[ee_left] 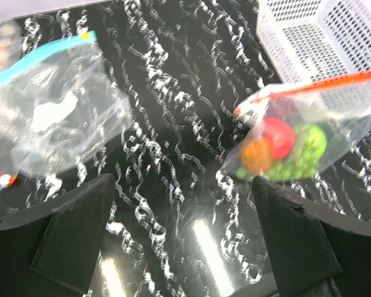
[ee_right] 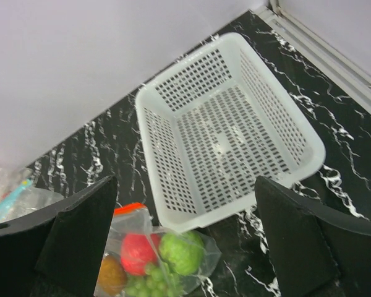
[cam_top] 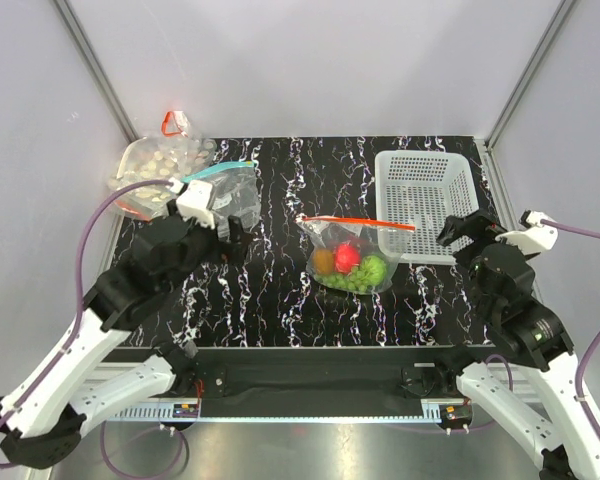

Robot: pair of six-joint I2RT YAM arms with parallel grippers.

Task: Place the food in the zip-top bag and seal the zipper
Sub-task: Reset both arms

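Food lay inside the zip-top bag [cam_top: 352, 255] at the middle of the surface [cam_top: 270, 300]: a red round fruit [cam_top: 347, 256], a brown-orange ball [cam_top: 323, 261] to its left, a green roundish piece [cam_top: 372, 267] to its right and a green grape bunch [cam_top: 350, 283] nearest the arms. The zipper [cam_top: 360, 222] ran left to right along the bag's far side, its right end a little nearer than its left. So the mouth pointed away from the arms, the full belly pointed toward them, and the long line of the bag lay across the surface.

From where I stood the strip looked like one thin line, but I could not tell whether it was pressed shut along its whole length. That seemed the main danger: a gap left at either end would let the round pieces roll out once the bag was tipped or lifted. The crinkly plastic also stood puffed up, so a press from above might slide off the strip or shove the bag.

Its right corner sat just beside the near left corner of the white basket [cam_top: 425, 200], where a claw might snag.

The left claw [ee_left: 182, 204] gaped wide and empty, well left of the bag, near the teal-zipper bag [cam_top: 225, 190]. The right claw [ee_right: 185, 185] gaped wide and empty too, by the basket.
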